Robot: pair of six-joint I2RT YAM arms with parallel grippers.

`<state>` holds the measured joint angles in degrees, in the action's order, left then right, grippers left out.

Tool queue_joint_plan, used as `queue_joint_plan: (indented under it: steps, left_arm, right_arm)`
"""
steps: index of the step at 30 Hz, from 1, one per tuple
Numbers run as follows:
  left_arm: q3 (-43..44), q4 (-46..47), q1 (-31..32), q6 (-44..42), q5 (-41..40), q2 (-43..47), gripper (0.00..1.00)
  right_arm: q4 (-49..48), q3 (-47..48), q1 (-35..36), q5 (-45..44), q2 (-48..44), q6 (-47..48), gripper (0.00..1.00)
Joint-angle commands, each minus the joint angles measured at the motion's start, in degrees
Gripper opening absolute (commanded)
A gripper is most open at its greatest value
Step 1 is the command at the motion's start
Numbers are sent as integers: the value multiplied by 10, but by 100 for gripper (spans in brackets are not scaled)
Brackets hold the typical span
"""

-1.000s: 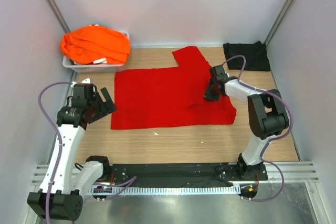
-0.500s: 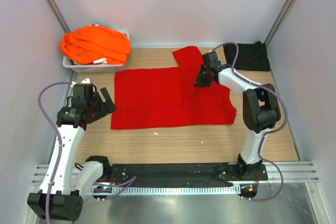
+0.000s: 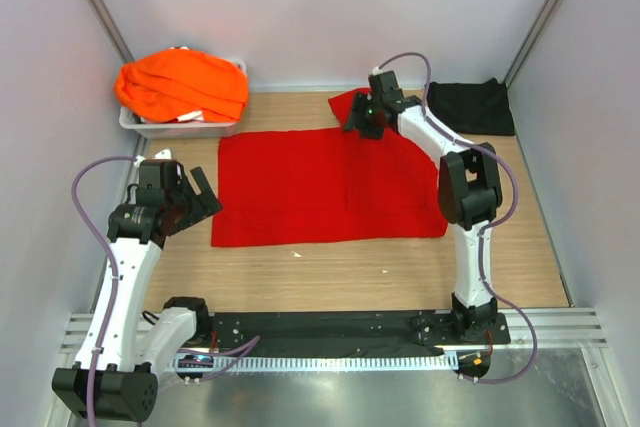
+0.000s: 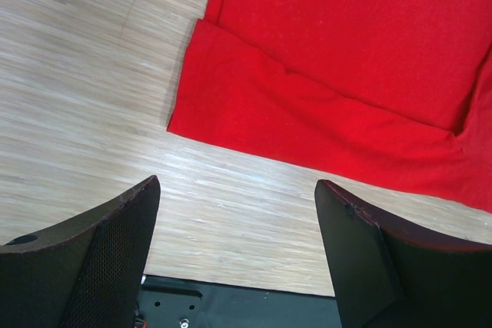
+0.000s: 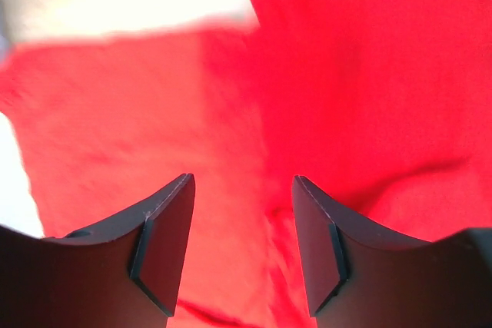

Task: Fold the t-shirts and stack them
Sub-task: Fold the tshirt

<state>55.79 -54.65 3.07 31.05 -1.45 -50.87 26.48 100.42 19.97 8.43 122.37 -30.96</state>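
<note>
Right gripper [image 3: 362, 119]: moved from the red t-shirt's [image 3: 320, 187] right part to its far sleeve, jaws apart over the cloth. Shirt: lay flat mid-table, long axis left to right, sleeve pointing at the back wall. Left gripper [image 3: 207, 192]: fingers spread, just beside the shirt's left edge. Wooden table [image 3: 330, 277], pale walls.

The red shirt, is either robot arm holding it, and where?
Nothing is held. The right tool is open over the far sleeve of the red shirt; the left tool is open over the table beside it.
</note>
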Motion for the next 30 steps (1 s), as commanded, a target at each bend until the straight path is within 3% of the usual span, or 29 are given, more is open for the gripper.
queue_joint_plan:
  steps: [1,10,13,17,23,30]
  left_arm:
    - [-1,14,-2,-3,-7,9,82]
    - [-1,11,-2,2,-17,9,82]
    - [-1,12,-1,3,-22,14,82]
    - [-2,12,-2,5,-26,17,82]
    - [-2,11,-2,6,-28,11,82]
    - [-1,8,-1,6,-29,5,82]
  right_arm:
    - [-6,100,-19,-11,30,34,60]
    - [-46,343,-48,-50,227,68,63]
    - [-84,393,-59,-80,267,83,72]
    - [-155,397,-82,-113,292,79,82]
    - [-201,443,-124,-91,355,50,84]
    - [-213,489,-127,-60,420,39,84]
